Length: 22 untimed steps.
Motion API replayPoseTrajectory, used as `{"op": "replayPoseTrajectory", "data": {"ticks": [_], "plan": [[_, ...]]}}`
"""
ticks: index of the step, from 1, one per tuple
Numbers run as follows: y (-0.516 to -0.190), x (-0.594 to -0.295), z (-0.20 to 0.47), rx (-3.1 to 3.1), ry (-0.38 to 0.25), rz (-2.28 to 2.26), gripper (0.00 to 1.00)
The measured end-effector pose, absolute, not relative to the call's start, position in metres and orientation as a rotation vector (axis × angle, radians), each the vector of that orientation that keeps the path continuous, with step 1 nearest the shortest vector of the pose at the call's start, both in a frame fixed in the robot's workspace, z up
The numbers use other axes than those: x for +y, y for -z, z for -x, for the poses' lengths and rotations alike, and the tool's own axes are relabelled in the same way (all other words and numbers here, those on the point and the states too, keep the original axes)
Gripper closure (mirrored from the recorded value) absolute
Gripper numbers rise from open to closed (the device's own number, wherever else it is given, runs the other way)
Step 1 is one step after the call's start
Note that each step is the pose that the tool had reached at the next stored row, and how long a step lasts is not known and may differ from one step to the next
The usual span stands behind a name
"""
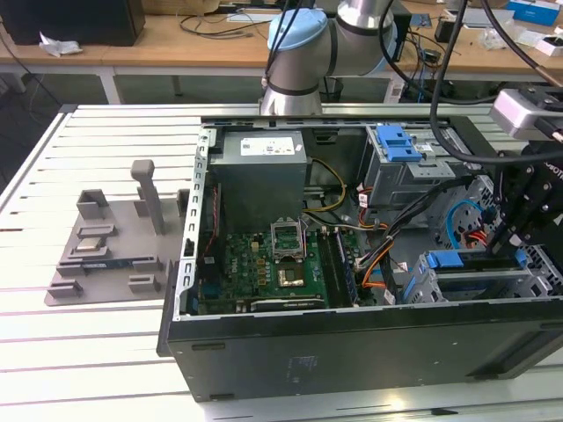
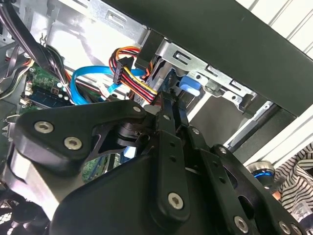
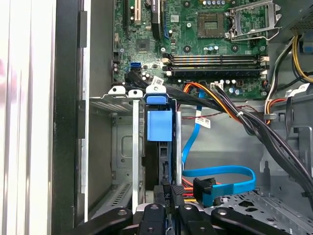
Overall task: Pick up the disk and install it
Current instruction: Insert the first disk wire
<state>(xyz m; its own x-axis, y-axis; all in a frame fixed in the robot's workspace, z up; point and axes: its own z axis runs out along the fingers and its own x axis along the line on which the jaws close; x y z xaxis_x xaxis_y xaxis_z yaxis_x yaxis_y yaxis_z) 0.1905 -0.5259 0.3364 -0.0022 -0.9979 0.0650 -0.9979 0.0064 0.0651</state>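
Observation:
The disk (image 3: 159, 126) stands on edge in a slot of the metal drive cage (image 3: 122, 105), its blue rail tab facing the motherboard. The exterior view shows the disk (image 1: 475, 262) in the cage at the case's near right corner. My gripper (image 1: 508, 242) hangs over that corner. In both wrist views the gripper (image 3: 168, 196) (image 2: 172, 103) has its fingers drawn together at the disk's rear end, beside a black power plug (image 3: 178, 189) with coloured wires. Whether the tips touch the disk is hidden.
The open PC case (image 1: 352, 343) lies on a slatted table. Inside are a grey power supply (image 1: 262, 167), the motherboard (image 1: 264, 272), a blue bracket on a metal cage (image 1: 398, 141) and loose blue data cables (image 3: 220, 174). A grey fixture (image 1: 110, 246) sits at the exterior view's left.

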Motion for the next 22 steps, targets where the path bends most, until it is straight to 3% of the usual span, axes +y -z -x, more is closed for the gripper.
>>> {"op": "replayPoseTrajectory", "data": {"ticks": [22], "plan": [[-0.3414, -0.5307, -0.1887, -2.185, 0.05, -2.179, 0.83]]}}
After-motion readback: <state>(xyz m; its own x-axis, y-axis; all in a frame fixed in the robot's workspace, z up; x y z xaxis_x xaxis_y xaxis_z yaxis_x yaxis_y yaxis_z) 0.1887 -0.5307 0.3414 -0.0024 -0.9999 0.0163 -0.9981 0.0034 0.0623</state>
